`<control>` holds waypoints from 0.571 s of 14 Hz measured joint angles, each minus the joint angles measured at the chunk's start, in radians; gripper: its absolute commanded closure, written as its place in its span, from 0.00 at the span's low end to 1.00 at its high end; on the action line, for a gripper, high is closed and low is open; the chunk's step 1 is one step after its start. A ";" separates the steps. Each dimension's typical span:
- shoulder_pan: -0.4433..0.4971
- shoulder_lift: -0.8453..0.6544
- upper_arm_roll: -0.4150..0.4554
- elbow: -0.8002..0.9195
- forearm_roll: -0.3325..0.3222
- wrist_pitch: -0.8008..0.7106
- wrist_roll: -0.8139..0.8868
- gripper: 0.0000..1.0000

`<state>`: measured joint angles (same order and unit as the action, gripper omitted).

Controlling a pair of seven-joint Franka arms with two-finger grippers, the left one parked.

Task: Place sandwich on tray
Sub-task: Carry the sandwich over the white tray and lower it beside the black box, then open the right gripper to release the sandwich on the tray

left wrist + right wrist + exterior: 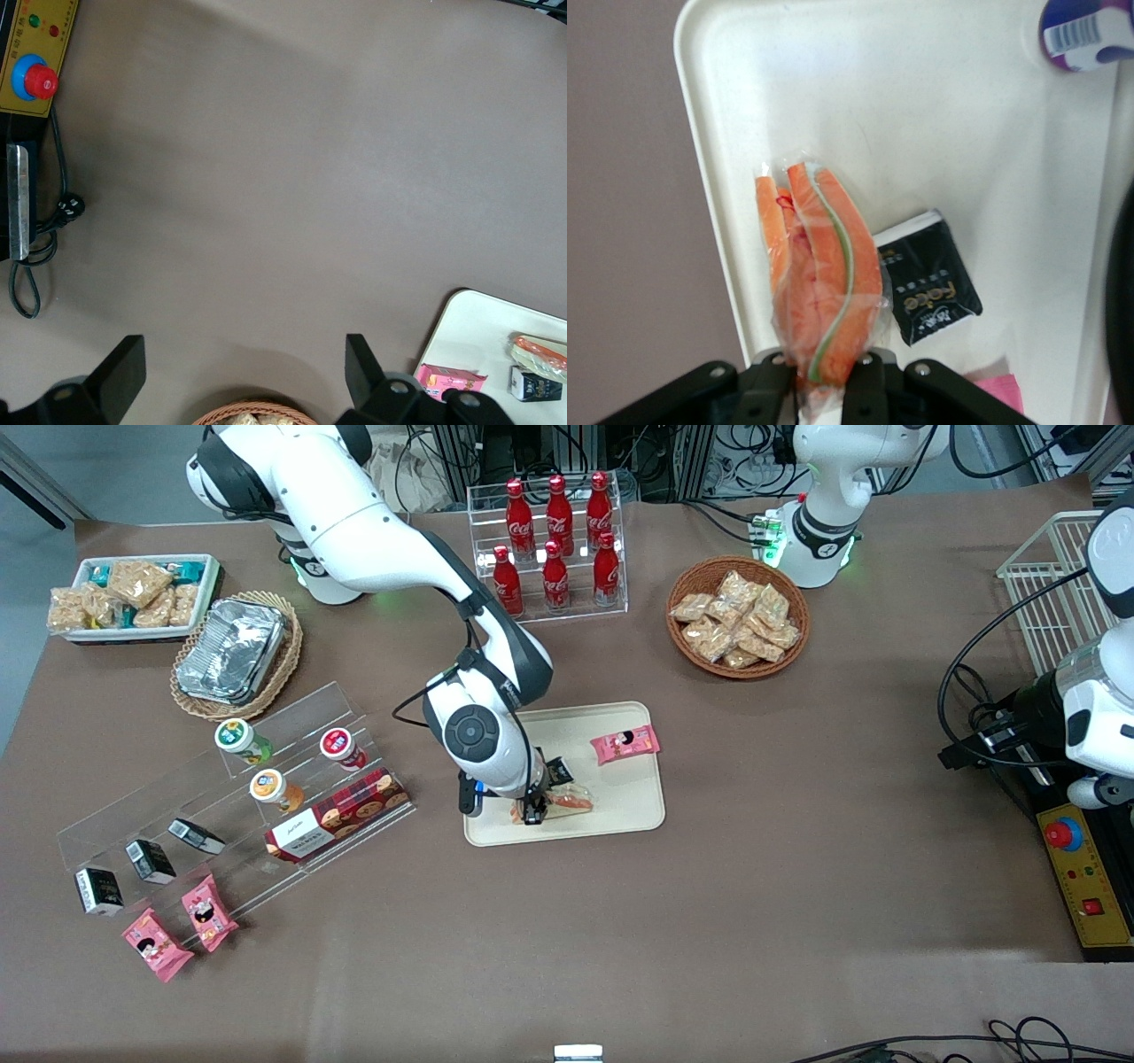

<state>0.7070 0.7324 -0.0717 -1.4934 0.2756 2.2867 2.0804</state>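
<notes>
The sandwich [824, 274], a wrapped wedge with orange and green filling, is pinched at one end between my gripper's fingers [818, 381]. It hangs over the beige tray [859, 97], close to the tray's rim nearest the front camera. In the front view the gripper [536, 808] is low over the tray [620, 802] with the sandwich [571, 801] sticking out beside it. A small black packet [926, 288] lies on the tray beside the sandwich. In the left wrist view the tray [474, 332] and the sandwich [539, 352] also show.
A pink snack packet [625, 744] lies on the tray, farther from the front camera. Toward the working arm's end stands a clear stepped rack [230, 797] with cups and cartons. A cola bottle rack [554, 545] and a snack basket [738, 615] sit farther back.
</notes>
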 measured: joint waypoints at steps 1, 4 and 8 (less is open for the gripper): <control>0.006 0.008 0.000 0.000 -0.007 0.007 0.000 0.60; 0.013 0.020 -0.004 0.002 -0.018 0.019 0.000 0.35; 0.016 0.020 -0.009 0.009 -0.028 0.019 -0.001 0.17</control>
<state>0.7234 0.7524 -0.0810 -1.4841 0.2476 2.3060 2.0799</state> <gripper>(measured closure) 0.286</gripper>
